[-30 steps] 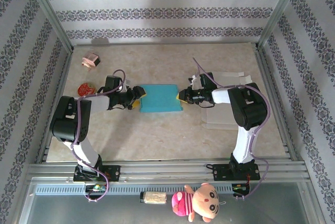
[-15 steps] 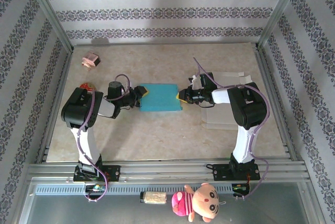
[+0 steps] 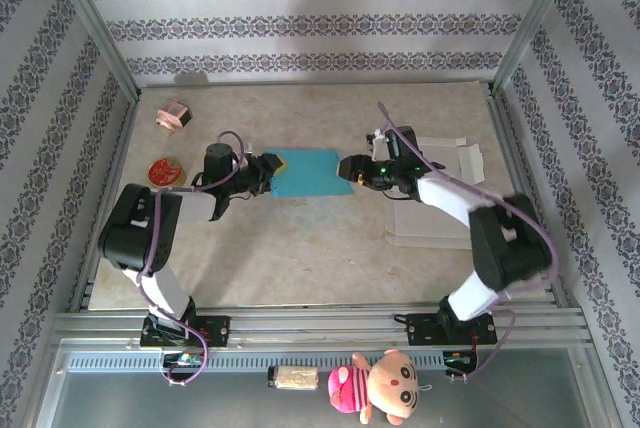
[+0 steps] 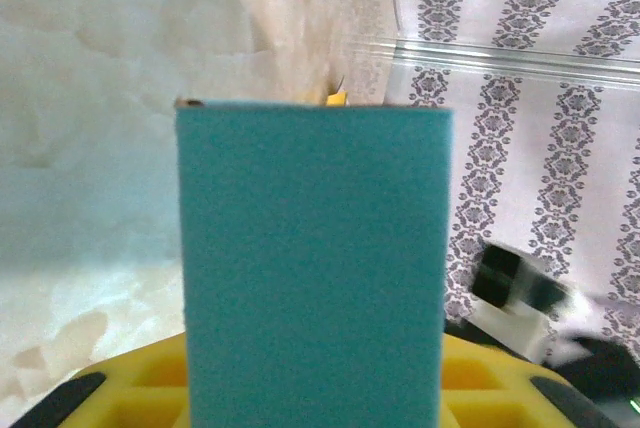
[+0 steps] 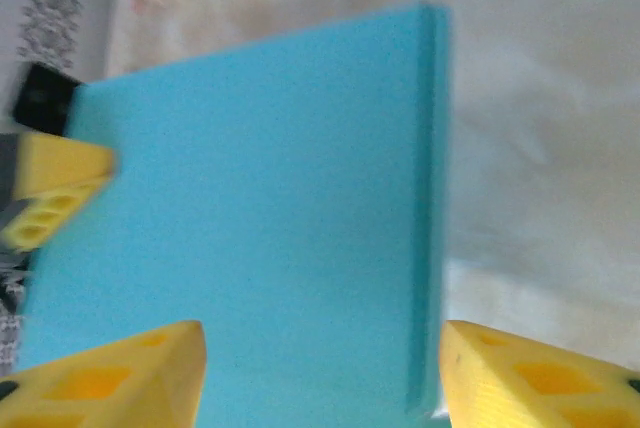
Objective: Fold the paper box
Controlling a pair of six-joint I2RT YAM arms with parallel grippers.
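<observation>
The paper box (image 3: 308, 173) is a flat teal slab at mid-table, stretched between the two grippers. My left gripper (image 3: 268, 170) is shut on its left edge. In the left wrist view the teal panel (image 4: 312, 268) stands between the two yellow fingers (image 4: 120, 380). The right wrist view shows one left finger (image 5: 55, 183) on top of the box's far edge. My right gripper (image 3: 348, 168) is at the box's right edge and stands open. Its yellow fingertips (image 5: 150, 368) are spread wide, with the teal box (image 5: 260, 218) just ahead of them.
White flattened cardboard (image 3: 440, 160) lies on the table to the right, under the right arm. A pink item (image 3: 173, 115) and a red round item (image 3: 163, 170) sit at the far left. A plush toy (image 3: 385, 388) lies beyond the near rail.
The right gripper has opened and let go of the box's right edge, and its arm has swung outward. The left gripper has closed on the left edge. The box has shifted toward the far wall.
</observation>
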